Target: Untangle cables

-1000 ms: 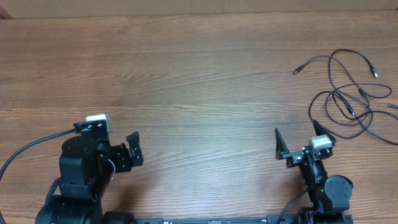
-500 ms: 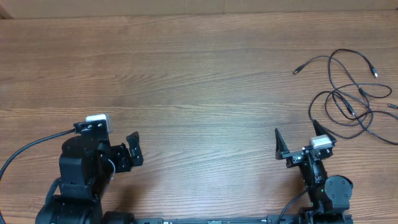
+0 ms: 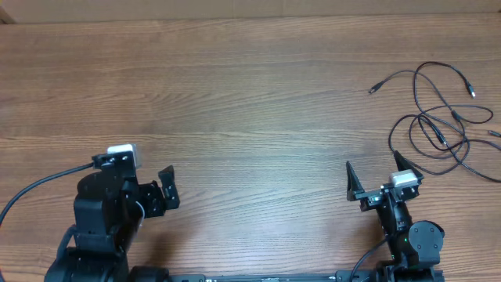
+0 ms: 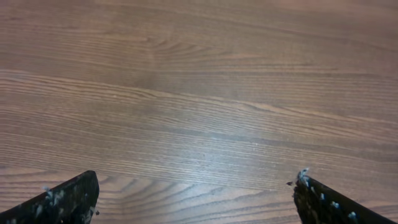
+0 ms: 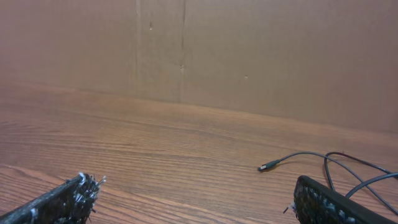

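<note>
From overhead, the cables (image 3: 429,117) lie tangled on the table (image 3: 250,94) near its right edge, just ahead and right of my right gripper (image 3: 372,163) at the near side, while my left gripper (image 3: 167,188) sits at the near left, well apart from them, a wall (image 5: 249,56) behind the table

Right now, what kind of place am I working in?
Probably a robot test bench rather than a home or workshop: a plain wood-grain table, a blank brown board wall behind it, and just a tangle of thin cables laid out.
</note>
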